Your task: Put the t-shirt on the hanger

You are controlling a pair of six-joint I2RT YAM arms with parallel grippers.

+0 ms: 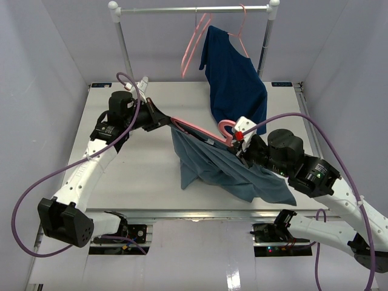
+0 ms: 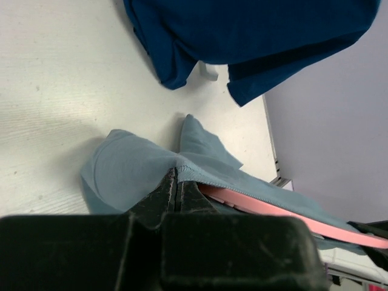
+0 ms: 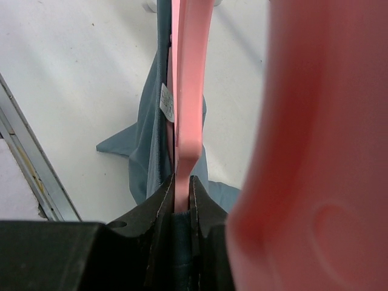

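Observation:
The slate blue-grey t-shirt [image 1: 227, 170] hangs between my two grippers above the table, its lower part resting on the surface. A pink hanger [image 1: 200, 130] runs inside it from left to right, its hook [image 1: 225, 126] curving up near my right gripper. My left gripper [image 1: 171, 120] is shut on the t-shirt at the hanger's left end [image 2: 260, 209]. My right gripper [image 1: 239, 144] is shut on the hanger [image 3: 189, 91] near its neck, with shirt cloth [image 3: 151, 133] in the jaws too. The hook fills the right of the right wrist view [image 3: 315, 145], blurred.
A dark navy shirt [image 1: 233, 79] hangs on a pink hanger from the rail [image 1: 194, 9] at the back, reaching down close behind my right gripper. Another bare pink hanger [image 1: 195, 45] hangs on the rail. The navy shirt also shows in the left wrist view [image 2: 254, 36].

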